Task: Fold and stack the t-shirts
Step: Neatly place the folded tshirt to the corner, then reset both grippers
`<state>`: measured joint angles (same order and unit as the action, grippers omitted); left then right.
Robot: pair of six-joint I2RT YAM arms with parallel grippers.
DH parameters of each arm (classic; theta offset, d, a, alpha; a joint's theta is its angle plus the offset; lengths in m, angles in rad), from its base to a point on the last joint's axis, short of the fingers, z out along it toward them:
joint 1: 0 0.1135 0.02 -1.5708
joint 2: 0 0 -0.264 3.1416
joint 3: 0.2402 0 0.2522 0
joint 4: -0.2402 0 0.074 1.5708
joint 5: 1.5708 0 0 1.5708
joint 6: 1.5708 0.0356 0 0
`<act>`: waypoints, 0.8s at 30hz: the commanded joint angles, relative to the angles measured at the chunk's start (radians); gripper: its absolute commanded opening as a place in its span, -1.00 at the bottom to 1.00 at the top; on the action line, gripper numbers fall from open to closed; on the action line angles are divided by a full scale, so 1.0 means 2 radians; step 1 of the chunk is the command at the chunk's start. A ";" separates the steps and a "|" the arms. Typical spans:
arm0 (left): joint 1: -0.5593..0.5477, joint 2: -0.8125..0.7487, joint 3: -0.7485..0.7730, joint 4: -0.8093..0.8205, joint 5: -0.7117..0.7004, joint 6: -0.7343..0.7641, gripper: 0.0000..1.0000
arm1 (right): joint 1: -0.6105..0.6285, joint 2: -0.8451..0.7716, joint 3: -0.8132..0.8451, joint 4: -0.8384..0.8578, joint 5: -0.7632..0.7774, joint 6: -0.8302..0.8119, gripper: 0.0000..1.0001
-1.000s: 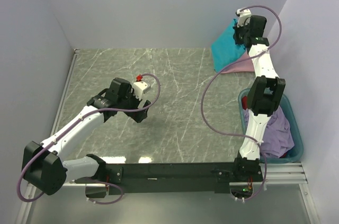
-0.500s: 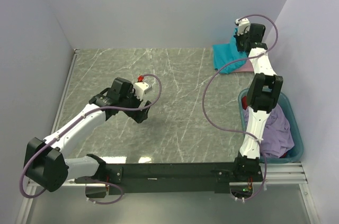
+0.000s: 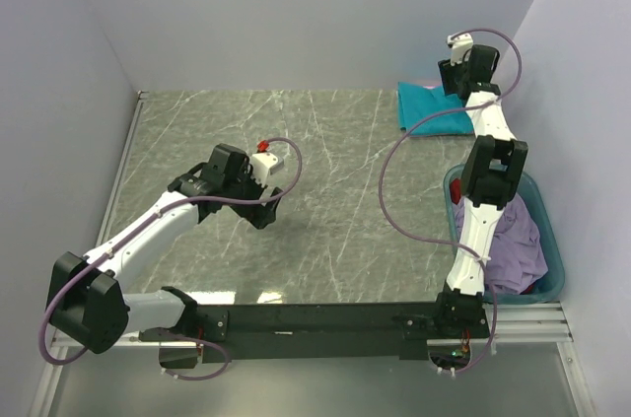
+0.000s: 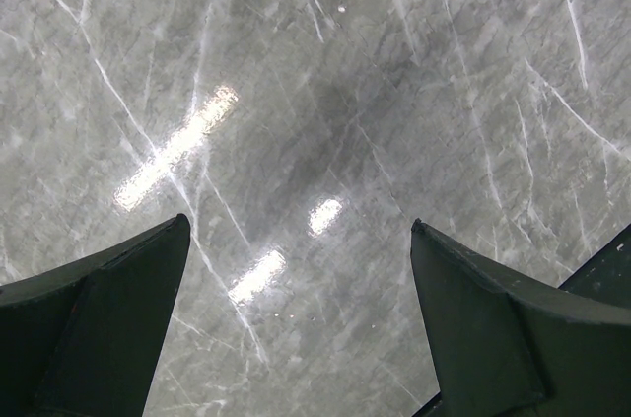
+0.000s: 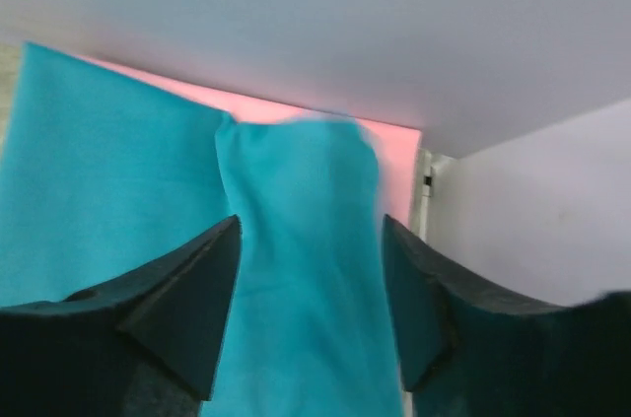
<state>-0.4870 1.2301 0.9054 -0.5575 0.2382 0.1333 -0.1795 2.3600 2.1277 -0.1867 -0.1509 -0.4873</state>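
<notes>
Top, left-wrist and right-wrist views of the folding task at an intermediate stage. A teal t-shirt (image 3: pixel 426 106) is seen lying flat in the far right corner of the table (image 3: pixel 325 141), close to the back wall. It is laid over a pink t-shirt (image 5: pixel 399 166), of which only a narrow margin is exposed along the far and right edges. These two garments are judged to form the start of the stack. The squareness of the teal fold cannot be confirmed, since a loose flap is shown on top in the right-wrist view.

A lavender t-shirt (image 3: pixel 521 244) is seen crumpled inside the basket (image 3: pixel 557 259) at the near right, and is judged to be unfolded and not yet stacked. A red cloth can be made out beside it, at the far left edge of the basket. At least one garment is therefore taken to be left.

The right gripper (image 5: pixel 310 222) is held over the stack with its jaws spread apart. The teal flap is seen in the gap between them; whether the cloth is touched by either finger cannot be told, and no pinch is shown.

The left gripper (image 4: pixel 298 225) is held over bare marble near the middle left of the table. Its jaws are spread wide and nothing is held. It is well apart from the stack and from the basket.
</notes>
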 commanded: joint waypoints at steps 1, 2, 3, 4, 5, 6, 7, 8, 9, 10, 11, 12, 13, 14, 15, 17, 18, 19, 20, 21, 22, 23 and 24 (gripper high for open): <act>0.004 0.002 0.023 0.009 0.007 -0.009 0.99 | -0.002 0.000 0.027 0.046 0.042 0.014 0.38; 0.006 0.001 0.023 0.009 0.007 -0.011 0.99 | -0.002 -0.001 0.031 0.044 0.042 0.015 0.40; 0.006 0.000 0.023 0.009 0.007 -0.011 0.99 | -0.002 -0.004 0.032 0.043 0.042 0.017 0.40; 0.009 -0.001 0.023 0.009 0.007 -0.014 0.99 | -0.002 -0.006 0.032 0.042 0.042 0.023 0.40; 0.013 -0.004 0.022 0.009 0.010 -0.015 0.99 | -0.002 -0.012 0.031 0.037 0.038 0.025 0.41; 0.016 -0.005 0.023 0.010 0.014 -0.018 0.99 | -0.001 -0.015 0.029 0.034 0.031 0.029 0.41; 0.025 -0.007 0.024 0.009 0.017 -0.023 0.99 | 0.001 -0.020 0.028 0.027 0.027 0.038 0.42; 0.029 -0.010 0.024 0.009 0.028 -0.025 0.99 | 0.002 -0.030 0.023 0.021 0.024 0.043 0.42; 0.034 -0.011 0.027 0.005 0.033 -0.028 0.99 | 0.005 -0.037 0.020 0.015 0.016 0.050 0.42; 0.039 -0.011 0.030 0.003 0.039 -0.031 0.99 | 0.008 -0.045 0.015 0.004 0.012 0.059 0.43; 0.052 -0.010 0.035 0.001 0.055 -0.034 0.99 | 0.011 -0.064 0.002 -0.001 0.009 0.063 0.43; 0.059 -0.010 0.038 0.000 0.063 -0.037 0.99 | 0.014 -0.075 -0.006 -0.006 0.003 0.073 0.43; 0.075 -0.009 0.046 -0.003 0.073 -0.047 0.99 | 0.021 -0.101 -0.023 -0.015 -0.008 0.076 0.43; 0.083 -0.008 0.049 -0.004 0.086 -0.053 0.99 | 0.025 -0.115 -0.032 -0.021 -0.012 0.080 0.43; 0.092 -0.007 0.053 -0.004 0.089 -0.060 0.99 | 0.028 -0.128 -0.041 -0.028 -0.016 0.088 0.44; 0.115 0.003 0.076 -0.007 0.096 -0.088 0.99 | 0.044 -0.169 -0.057 -0.058 -0.026 0.093 0.46; 0.124 0.008 0.086 -0.010 0.109 -0.093 0.99 | 0.049 -0.183 -0.064 -0.068 -0.028 0.103 0.46; 0.134 0.015 0.098 -0.013 0.110 -0.109 0.99 | 0.053 -0.198 -0.070 -0.089 -0.033 0.107 0.47; 0.152 0.028 0.119 -0.015 0.111 -0.119 0.99 | 0.059 -0.229 -0.080 -0.100 -0.045 0.112 0.47; 0.159 0.038 0.134 -0.023 0.111 -0.123 0.99 | 0.061 -0.244 -0.088 -0.110 -0.049 0.118 0.48; 0.170 0.058 0.167 -0.035 0.114 -0.119 0.99 | 0.064 -0.275 -0.104 -0.126 -0.048 0.135 0.49; 0.176 0.067 0.181 -0.052 0.117 -0.120 0.99 | 0.068 -0.291 -0.113 -0.134 -0.047 0.142 0.52; 0.182 0.074 0.194 -0.057 0.122 -0.119 0.99 | 0.069 -0.308 -0.123 -0.143 -0.051 0.151 0.56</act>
<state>-0.1570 1.3418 1.1942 -0.6189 0.4271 -0.0631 -0.0441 1.9045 1.9175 -0.3973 -0.2161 -0.2672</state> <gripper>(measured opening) 0.995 0.759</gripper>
